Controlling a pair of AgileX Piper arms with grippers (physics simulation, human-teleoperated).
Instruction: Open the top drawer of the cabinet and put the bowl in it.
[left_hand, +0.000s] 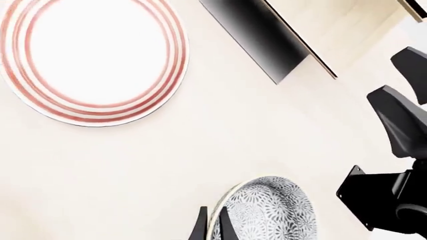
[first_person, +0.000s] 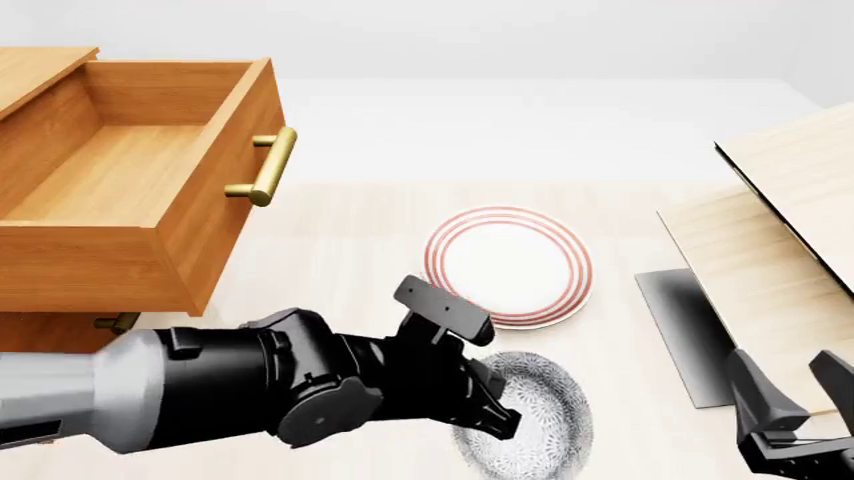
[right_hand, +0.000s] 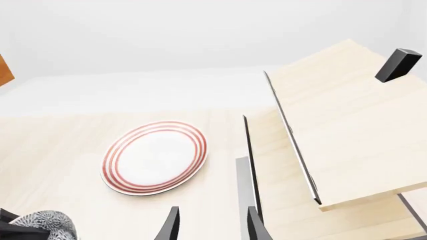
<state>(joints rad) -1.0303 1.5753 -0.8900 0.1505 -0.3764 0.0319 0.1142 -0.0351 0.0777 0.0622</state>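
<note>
Bowl (first_person: 534, 420) is sitting on the table (first_person: 347, 250), near edge, just near-side of the plate (first_person: 509, 265). Top drawer (first_person: 134, 190) is already hanging wide open at far left w/ brass handle (first_person: 263, 167) facing right, so step 1 looks done. What's left, imo: lift bowl, carry it left, drop it in the drawer.

Left gripper (left_hand: 211, 227) is reaching down over the bowl's left rim; wrist cam is showing one finger outside the wall and one inside, narrow gap, straddling the rim. Can't tell if it's actually clamping yet. Bowl isn't looking lifted.

Right gripper (right_hand: 209, 224) is idling at near right by the pale wood structure (first_person: 787, 240), fingers spread, holding nothing.

Count: 1 bowl, 1 plate, 1 cabinet (first_person: 54, 330), 1 drawer open, a 2nd handle (first_person: 118, 322) peeking out below it, 2 arms.
</note>
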